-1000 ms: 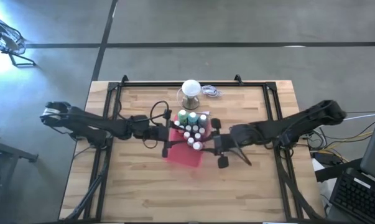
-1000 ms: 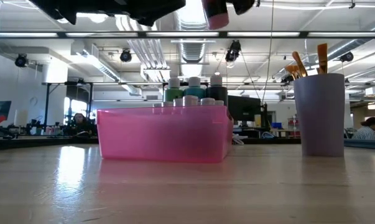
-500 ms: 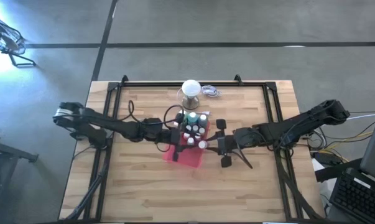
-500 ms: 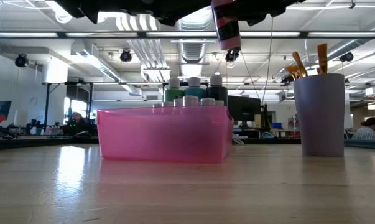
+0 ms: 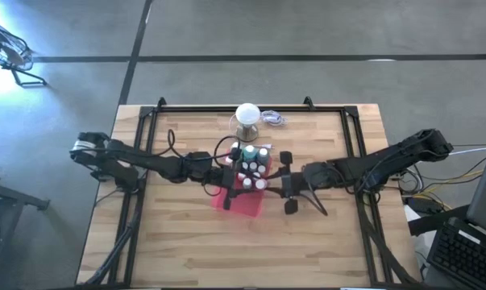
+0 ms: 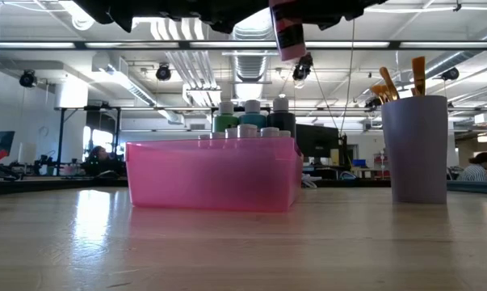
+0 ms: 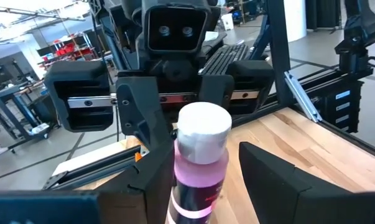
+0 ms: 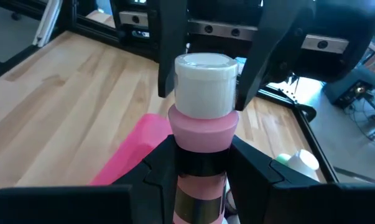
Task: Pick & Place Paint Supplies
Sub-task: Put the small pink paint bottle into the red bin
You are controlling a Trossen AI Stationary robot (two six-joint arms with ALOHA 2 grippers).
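Observation:
A pink paint bottle with a white cap stands upright in the air above the pink tray. My right gripper is shut on it. My left gripper reaches in from the table's left, open, with its fingers on either side of the cap. I cannot tell whether they touch it. In the high view the two grippers face each other over the tray, the left and the right. Several white-capped bottles stand in the tray. My right gripper pinches the pink bottle between its two fingers on the dark-labelled body, below the pink shoulder. The fingers come roughly level from the table's right. The bottle is upright, cap up, and its lower end is clear of the tray and the bottles in it.
A lavender cup with brown-handled brushes stands to one side of the tray in the low view. A clear stand with a white ball is near the table's far edge. Bare wood lies along the near side.
My left gripper has moved toward the table's right, over the tray, until its fingers flank the bottle's cap. The pink bottle in my right gripper has come down a little and then risen slightly, staying upright.

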